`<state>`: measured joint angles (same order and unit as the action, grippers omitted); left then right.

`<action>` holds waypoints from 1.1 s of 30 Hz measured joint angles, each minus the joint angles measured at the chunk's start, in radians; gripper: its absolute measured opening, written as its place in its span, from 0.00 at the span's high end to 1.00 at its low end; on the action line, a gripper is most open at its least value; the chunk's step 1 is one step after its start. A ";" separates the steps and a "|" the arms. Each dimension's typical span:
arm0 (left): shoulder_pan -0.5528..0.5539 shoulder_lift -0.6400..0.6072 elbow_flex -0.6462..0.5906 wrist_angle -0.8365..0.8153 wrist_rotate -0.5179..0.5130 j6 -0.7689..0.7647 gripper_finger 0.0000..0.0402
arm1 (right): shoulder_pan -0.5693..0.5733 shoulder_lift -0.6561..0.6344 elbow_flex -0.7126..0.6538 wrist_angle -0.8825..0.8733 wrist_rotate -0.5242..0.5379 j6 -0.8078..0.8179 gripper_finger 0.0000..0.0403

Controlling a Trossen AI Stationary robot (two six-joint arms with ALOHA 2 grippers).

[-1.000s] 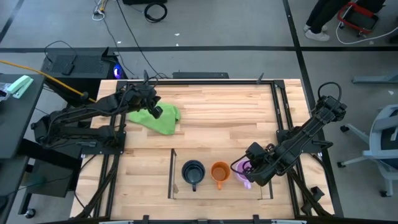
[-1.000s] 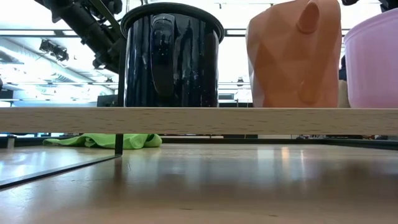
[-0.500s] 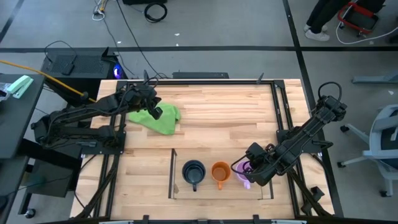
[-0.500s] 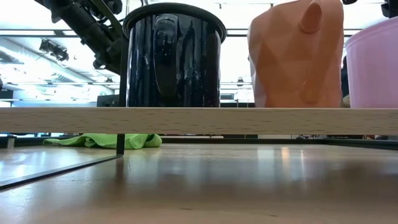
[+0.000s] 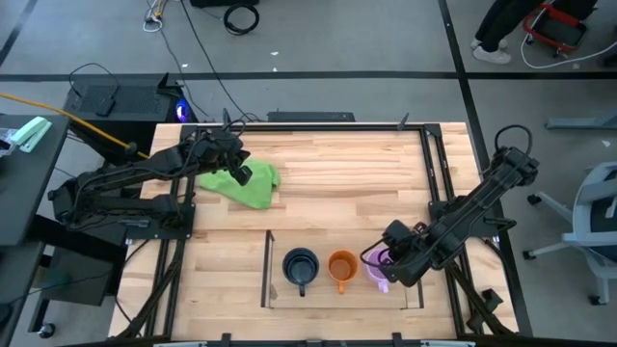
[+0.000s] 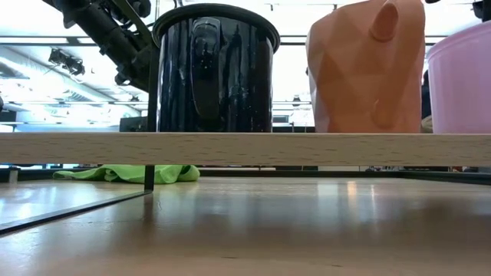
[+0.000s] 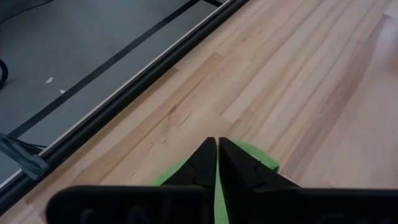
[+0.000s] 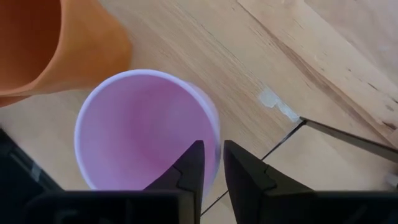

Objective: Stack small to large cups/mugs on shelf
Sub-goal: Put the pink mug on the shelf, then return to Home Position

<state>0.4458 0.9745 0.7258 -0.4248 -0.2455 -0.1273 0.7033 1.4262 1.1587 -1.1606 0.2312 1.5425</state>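
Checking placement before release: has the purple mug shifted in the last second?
Yes, slightly. In the low view the purple mug has edged toward the picture's right, as have the black and orange mugs. The right tool pinches its rim.

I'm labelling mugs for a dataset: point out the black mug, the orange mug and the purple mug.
black mug (image 5: 300, 266): high view, its dark inside.
orange mug (image 5: 340, 265): high view, its open mouth.
purple mug (image 8: 146, 134): right wrist view, its inner bottom.

No readable text, labels, brand names, numbers or signs appear anywhere in these views, on the mugs, shelf, cloth, tabletop or arms.
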 joint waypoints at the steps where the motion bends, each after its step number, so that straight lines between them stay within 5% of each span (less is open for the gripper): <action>1: 0.000 0.000 0.000 0.000 0.000 0.000 0.93 | 0.000 -0.007 0.000 -0.001 -0.001 0.000 0.83; 20: 0.000 0.000 0.000 -0.010 0.016 -0.014 0.94 | 0.000 -0.029 0.005 -0.011 -0.001 0.008 0.83; 33: 0.000 0.000 0.000 -0.022 0.016 -0.018 0.97 | 0.000 -0.029 0.202 -0.165 0.068 -0.077 0.83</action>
<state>0.4454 0.9745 0.7258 -0.4473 -0.2298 -0.1455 0.7029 1.3972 1.3611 -1.3252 0.2996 1.4658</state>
